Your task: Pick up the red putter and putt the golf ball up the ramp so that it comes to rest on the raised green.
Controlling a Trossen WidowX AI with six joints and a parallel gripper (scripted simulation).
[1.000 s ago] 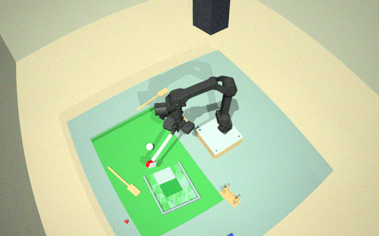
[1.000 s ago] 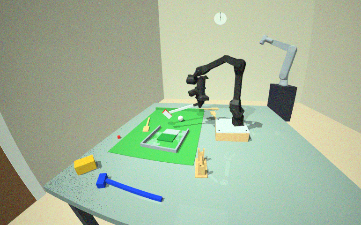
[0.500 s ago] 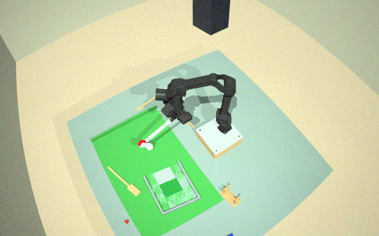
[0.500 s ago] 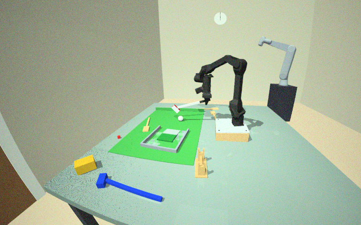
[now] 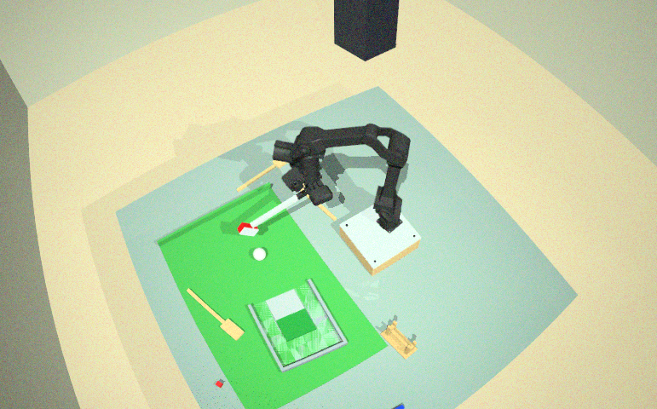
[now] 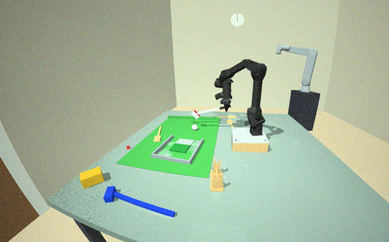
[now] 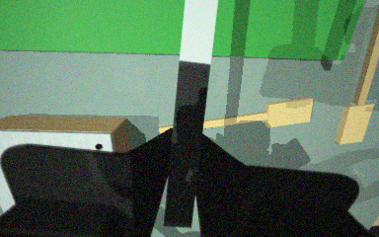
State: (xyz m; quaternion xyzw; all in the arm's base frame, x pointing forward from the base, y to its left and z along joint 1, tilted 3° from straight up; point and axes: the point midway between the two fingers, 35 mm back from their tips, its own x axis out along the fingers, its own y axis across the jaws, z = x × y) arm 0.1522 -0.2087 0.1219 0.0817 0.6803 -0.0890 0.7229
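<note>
My gripper [image 5: 302, 191] [image 6: 226, 108] [image 7: 184, 135] is shut on the dark grip of the red putter. The putter's white shaft [image 5: 276, 210] [image 6: 210, 111] [image 7: 198, 32] reaches out over the green mat, and its red and white head [image 5: 246, 229] [image 6: 195, 114] is in the air above the mat. The white golf ball [image 5: 259, 253] [image 6: 194, 127] rests on the mat between the putter head and the ramp. The pale ramp [image 5: 285, 302] [image 6: 185, 141] leads up to the dark green raised green [image 5: 296, 324] [image 6: 179, 147], inside a grey frame [image 5: 266, 338] [image 6: 172, 160]. The ball and ramp are outside the wrist view.
Wooden paddles lie on the mat's left side [image 5: 232, 329] [image 6: 157, 138] and beyond its far right corner [image 7: 290, 113] [image 7: 355, 123]. A wooden stand [image 5: 399, 341] [image 6: 217, 182] is by the near corner. A blue mallet [image 6: 142, 204], yellow block [image 6: 92, 177] and small red cube [image 5: 219, 383] [image 6: 127, 147] lie off the mat.
</note>
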